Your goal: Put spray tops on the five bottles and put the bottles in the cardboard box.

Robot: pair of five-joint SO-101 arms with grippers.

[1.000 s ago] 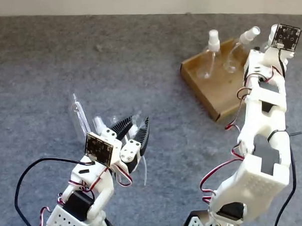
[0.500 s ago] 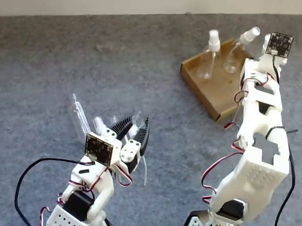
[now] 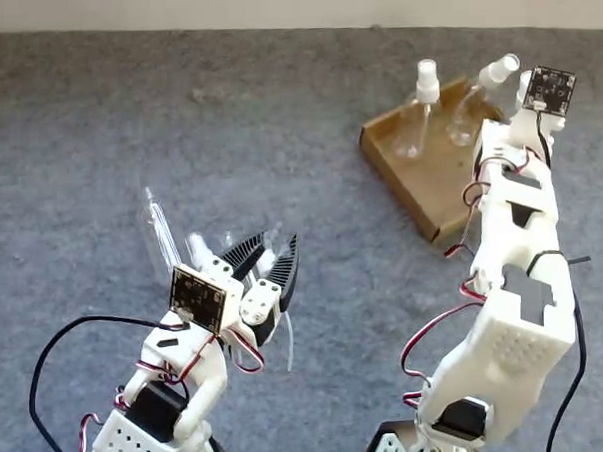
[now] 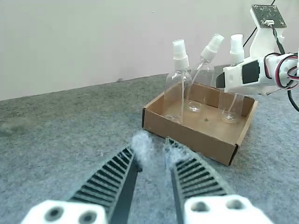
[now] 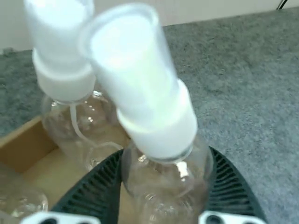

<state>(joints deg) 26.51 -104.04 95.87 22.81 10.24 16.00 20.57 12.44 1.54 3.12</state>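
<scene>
The right arm stretches long toward 1 o'clock of the high view. There the right gripper [image 5: 166, 161] has its jaws closed on the shoulders of a capped bottle [image 5: 140, 93], held over the far corner of the cardboard box [image 3: 399, 167]. An upright bottle [image 4: 180, 88] and a leaning bottle [image 4: 203, 77] stand inside the box.

The left arm sits folded at 7 o'clock. The left gripper [image 3: 275, 242] has its jaws spread apart and empty, just above the grey carpet [image 3: 97, 125]. An uncapped bottle [image 3: 160, 232] lies at its 10 o'clock, and a loose spray top [image 3: 196, 248] is beside it.

Since a second ago the right arm has come down slightly over the box. The left arm has not moved.
</scene>
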